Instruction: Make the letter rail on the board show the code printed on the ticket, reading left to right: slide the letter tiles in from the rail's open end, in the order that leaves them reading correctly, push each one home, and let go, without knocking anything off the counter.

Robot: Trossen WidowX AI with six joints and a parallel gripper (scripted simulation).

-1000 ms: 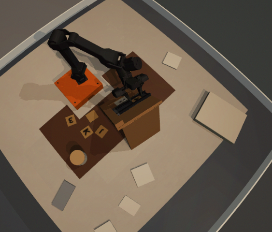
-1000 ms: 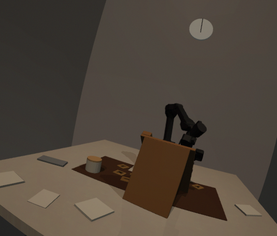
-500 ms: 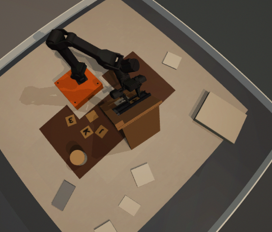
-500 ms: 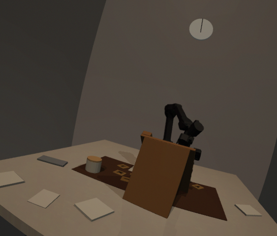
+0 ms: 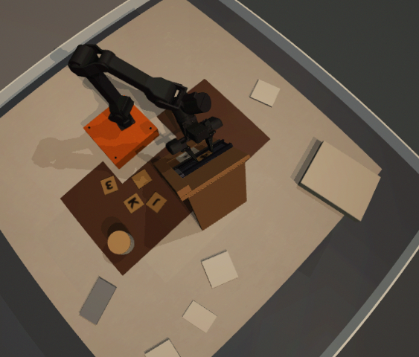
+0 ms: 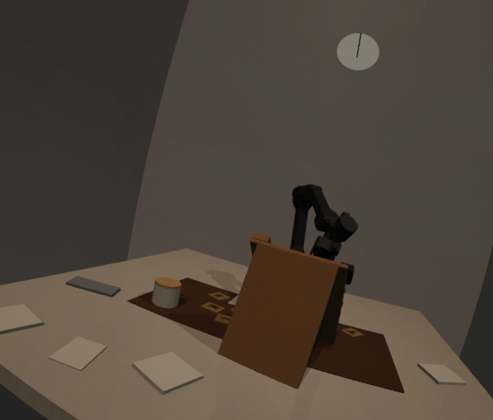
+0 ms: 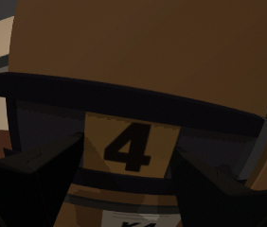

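My gripper [image 5: 203, 154] [image 7: 129, 147] is shut on the 4 tile [image 7: 93, 142], which sits upright between the lips of the dark rail [image 5: 222, 148] [image 7: 53, 87]. Bare channel shows on both sides of the tile; a grey end piece [image 7: 261, 142] closes the right end in the wrist view. The rail is on the sloping board [image 5: 221, 192] [image 6: 282, 311] [image 7: 148, 47]. The ticket [image 7: 164, 220] below it is only partly visible. On the dark mat lie a K tile [image 5: 133, 202], a J-like tile [image 5: 156, 201], a 3-like tile [image 5: 109, 185] and a tile with no readable mark [image 5: 141, 178].
A lidded jar [image 5: 119, 242] [image 6: 166, 293] stands on the mat [image 5: 86, 199]. Another tile [image 6: 351, 332] lies on the mat's other side. A large pale box [image 5: 340, 180], a grey slab [image 5: 97, 300] [image 6: 93, 286] and several pale flat squares lie around the counter.
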